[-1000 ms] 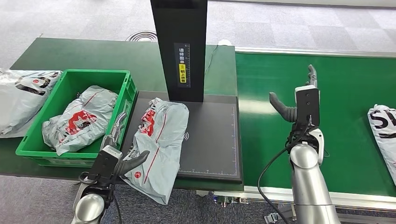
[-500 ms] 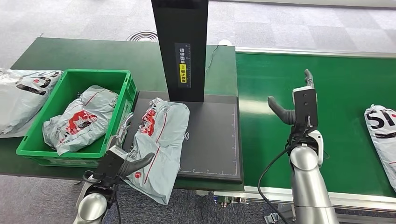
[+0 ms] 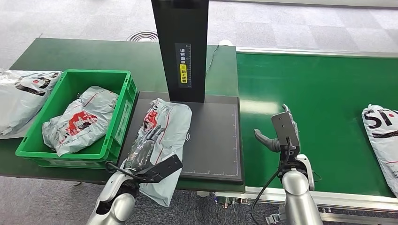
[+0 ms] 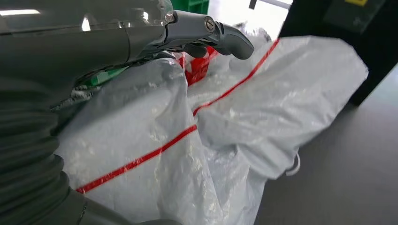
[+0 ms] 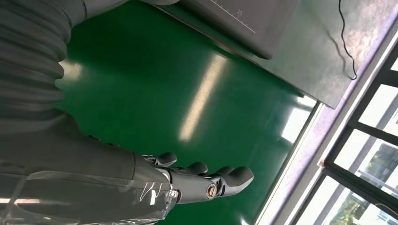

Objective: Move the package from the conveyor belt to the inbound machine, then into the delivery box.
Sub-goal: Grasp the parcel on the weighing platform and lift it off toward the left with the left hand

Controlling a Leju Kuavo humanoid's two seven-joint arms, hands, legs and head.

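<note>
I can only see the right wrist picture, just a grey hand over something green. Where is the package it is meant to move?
Observer: The package lies on the dark pad of the inbound machine, with its near end hanging over the edge.
Operator: Is anything touching it?
Observer: The left hand lies on it. I can't tell whether it grips.
Operator: And the delivery box?
Observer: The green delivery box stands just left of the pad, with another package inside.

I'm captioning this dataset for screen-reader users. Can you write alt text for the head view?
The robot's left hand rests on a grey package lying on the black inbound machine, beside a green delivery box holding another package. Its right hand hovers open over the green conveyor belt.
</note>
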